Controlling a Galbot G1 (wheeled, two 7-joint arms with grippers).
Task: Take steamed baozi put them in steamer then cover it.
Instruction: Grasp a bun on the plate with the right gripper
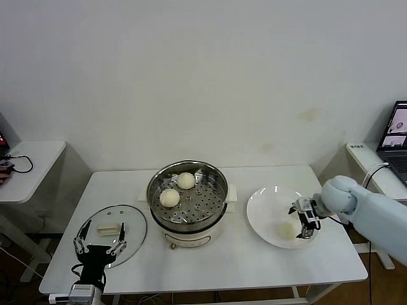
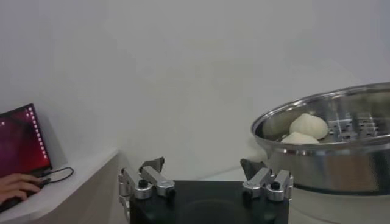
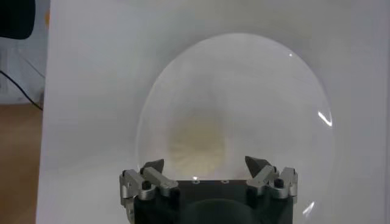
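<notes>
My right gripper [image 1: 304, 221] hangs over the white plate [image 1: 264, 202], its fingers spread wide with nothing between them. One steamed baozi [image 1: 287, 230] lies on the plate just inboard of the fingertips; from the head camera I cannot tell whether a finger touches it. In the right wrist view the bun [image 3: 196, 142] shows only as a pale smudge just ahead of the open claw [image 3: 206, 164], its outline hard to make out, and the plate's rim [image 3: 152, 103] fades into the table [image 3: 91, 73].

My left gripper [image 1: 100, 237] waits at the near table edge, also spread wide and holding nothing, with the cover [image 1: 133, 222] lying flat beneath it and the lid's cream handle [image 1: 107, 230] well below the fingers. The left wrist view [image 2: 204, 165] shows the steamer [image 2: 329, 146] ahead and off to one side, cut off at the frame edge. Two baozi [image 1: 177, 189] sit on its perforated tray.
</notes>
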